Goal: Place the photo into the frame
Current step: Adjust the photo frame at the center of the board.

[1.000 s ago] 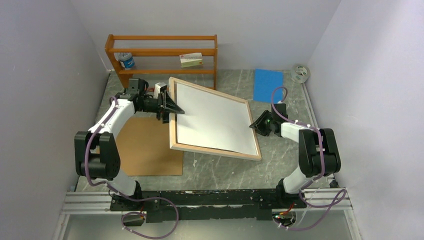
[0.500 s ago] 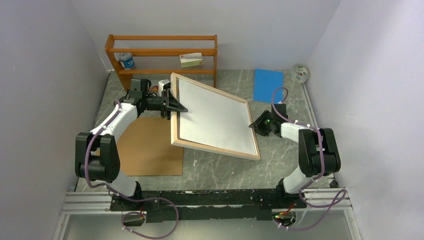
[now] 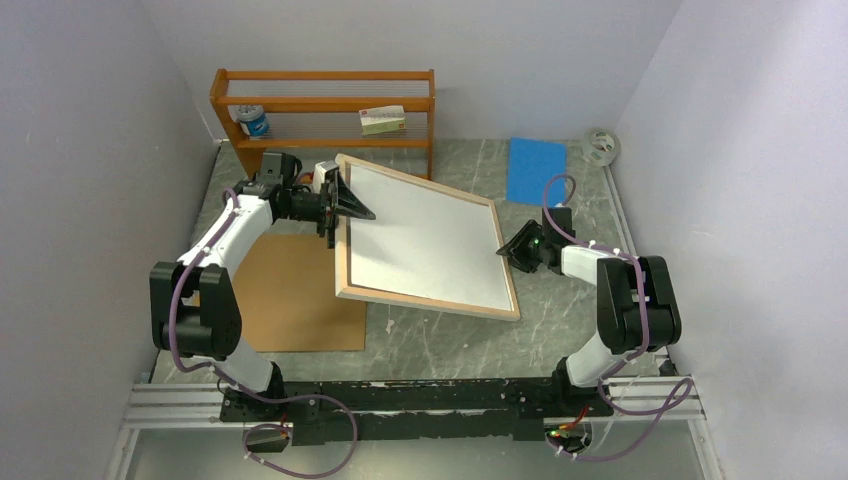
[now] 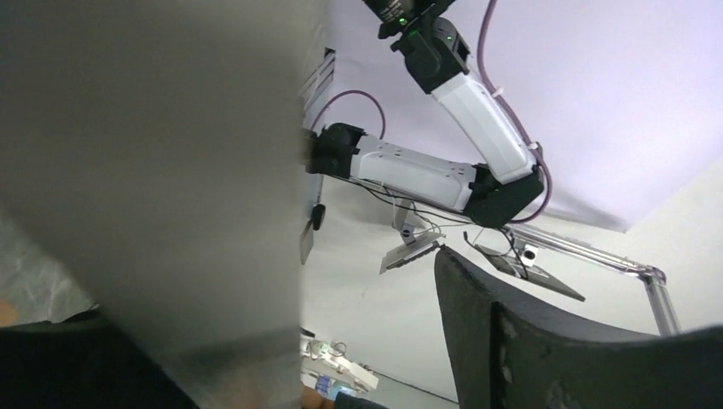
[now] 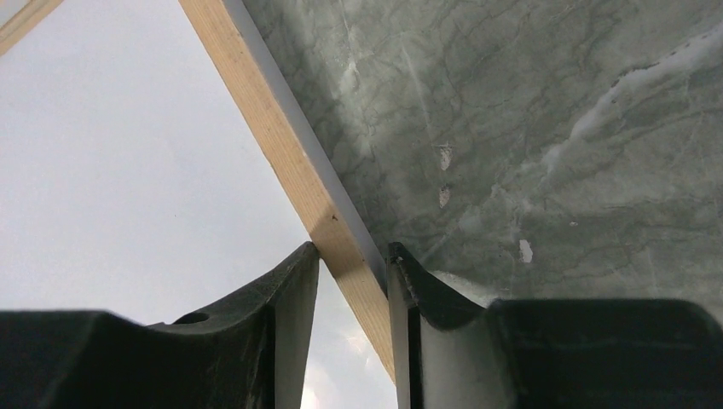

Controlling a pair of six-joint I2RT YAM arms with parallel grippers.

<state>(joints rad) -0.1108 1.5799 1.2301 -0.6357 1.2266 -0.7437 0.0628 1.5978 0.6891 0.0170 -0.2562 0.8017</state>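
The frame (image 3: 430, 304) rests slantwise on the table, light wood reverse up. A white sheet (image 3: 425, 235), the photo's plain reverse, fills its opening; the printed side is hidden. My left gripper (image 3: 346, 206) straddles the frame's upper left edge with its jaws spread wide. In the left wrist view one dark finger (image 4: 511, 341) stands well apart from the blurred grey panel (image 4: 153, 170) close to the lens. My right gripper (image 3: 508, 248) is shut on the frame's right rail (image 5: 281, 136), with a pad pressed to each side of the wood (image 5: 354, 256).
A brown backing board (image 3: 290, 295) lies flat left of the frame, partly beneath it. An orange shelf rack (image 3: 325, 105) at the back holds a tin (image 3: 254, 122) and a small box (image 3: 383, 120). At the back right are a blue cloth (image 3: 536, 170) and a tape roll (image 3: 600, 146).
My left gripper's jaws have spread apart at the frame's left edge. That edge has sunk and shifted slightly left. The right gripper keeps its hold.
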